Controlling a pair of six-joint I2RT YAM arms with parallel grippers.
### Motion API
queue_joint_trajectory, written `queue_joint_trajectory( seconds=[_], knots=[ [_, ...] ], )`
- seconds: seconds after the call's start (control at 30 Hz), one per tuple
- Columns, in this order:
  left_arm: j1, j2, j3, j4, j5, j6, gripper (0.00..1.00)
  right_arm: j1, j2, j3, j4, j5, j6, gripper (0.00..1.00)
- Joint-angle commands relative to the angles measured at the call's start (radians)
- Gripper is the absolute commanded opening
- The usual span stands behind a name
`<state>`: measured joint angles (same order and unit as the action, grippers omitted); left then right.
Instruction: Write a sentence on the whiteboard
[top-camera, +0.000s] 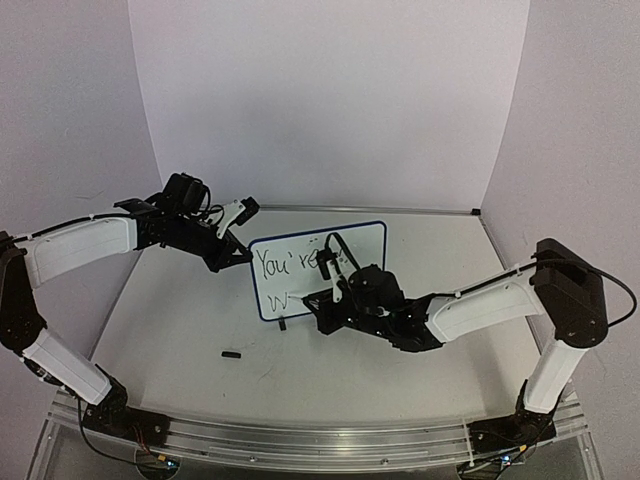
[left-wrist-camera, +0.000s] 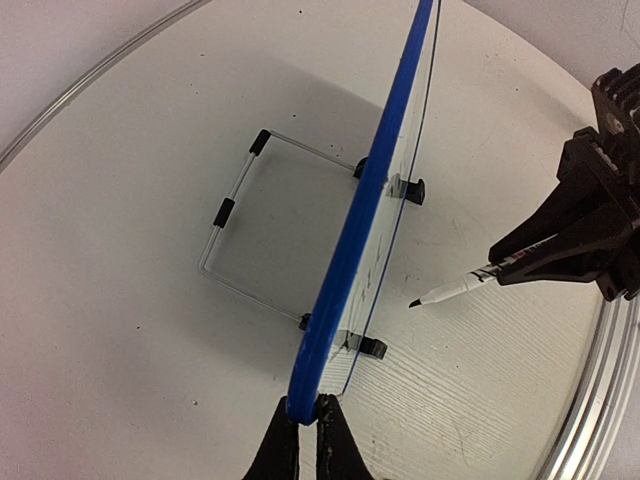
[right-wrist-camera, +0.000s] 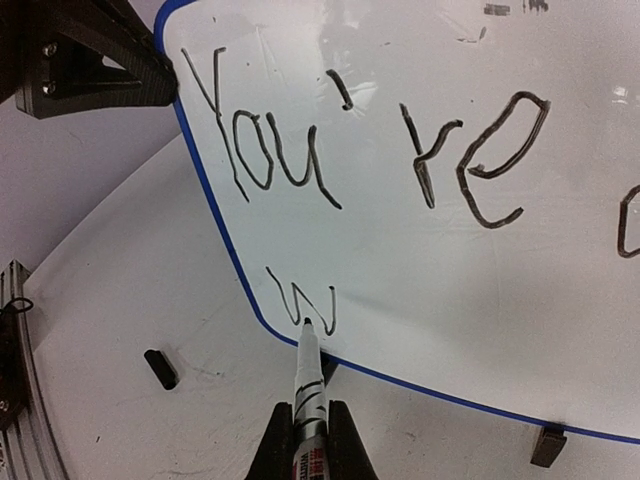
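The whiteboard (top-camera: 365, 243), white with a blue frame, stands tilted at mid-table. The sentence reads "You're" (right-wrist-camera: 370, 150) in the top row, with a "W" (right-wrist-camera: 305, 300) below it; it also shows in the top view (top-camera: 290, 262). My left gripper (left-wrist-camera: 305, 435) is shut on the board's blue corner (left-wrist-camera: 305, 400), at the board's left edge in the top view (top-camera: 237, 255). My right gripper (right-wrist-camera: 310, 445) is shut on a black-and-white marker (right-wrist-camera: 308, 385). Its tip is at the "W". In the left wrist view the marker (left-wrist-camera: 460, 287) looks slightly off the board.
A black marker cap (top-camera: 231, 353) lies on the table in front of the board and shows in the right wrist view (right-wrist-camera: 160, 368). A wire stand (left-wrist-camera: 235, 215) props the board from behind. Black feet (left-wrist-camera: 372, 347) hold its lower edge. White walls enclose the table.
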<state>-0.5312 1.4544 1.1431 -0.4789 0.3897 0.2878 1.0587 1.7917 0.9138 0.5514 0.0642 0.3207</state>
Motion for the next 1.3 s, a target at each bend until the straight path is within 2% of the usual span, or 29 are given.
queue_joint_trajectory(
  seconds=[0.0,0.77,1.27],
  knots=[
    [0.001,0.029,-0.003,-0.051,-0.096,0.027,0.00,-0.007,0.024,0.021,0.004,0.036,0.015,0.00],
    [0.001,0.033,-0.001,-0.051,-0.096,0.029,0.00,-0.039,0.101,0.104,-0.033,0.054,0.017,0.00],
    [0.001,0.031,-0.002,-0.053,-0.100,0.029,0.00,-0.040,0.152,0.073,-0.055,0.022,0.066,0.00]
  ],
)
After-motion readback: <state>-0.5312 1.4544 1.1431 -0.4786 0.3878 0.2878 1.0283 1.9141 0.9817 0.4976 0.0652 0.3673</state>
